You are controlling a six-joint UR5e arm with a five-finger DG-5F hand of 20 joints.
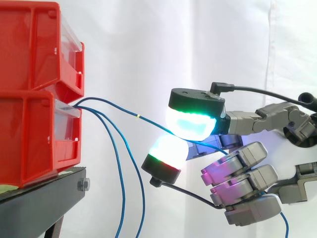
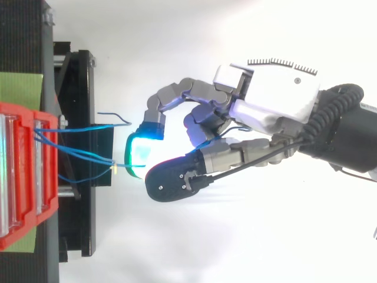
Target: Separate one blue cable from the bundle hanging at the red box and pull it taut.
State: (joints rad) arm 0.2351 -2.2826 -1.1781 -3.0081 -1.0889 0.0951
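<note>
Several thin blue cables come out of the front of the lower red bin (image 1: 29,139). One blue cable (image 1: 124,111) with a small yellow mark runs almost straight, rightward and slightly downward, from the bin to my hand (image 1: 240,171). There it passes between two glowing green-white fingertips (image 1: 190,124) that press together on it. The other fingers are curled below. Two more blue cables (image 1: 121,188) hang loosely down from the bin. In the top view the hand (image 2: 283,97) is to the right of the bin (image 2: 23,177), and the held cable (image 2: 88,154) reaches its green pad.
A second red bin (image 1: 34,44) is stacked on the lower one. Both rest on a black stand (image 1: 44,198) at the left. A green sheet (image 2: 20,88) lies under the bins. A white curtain hangs behind.
</note>
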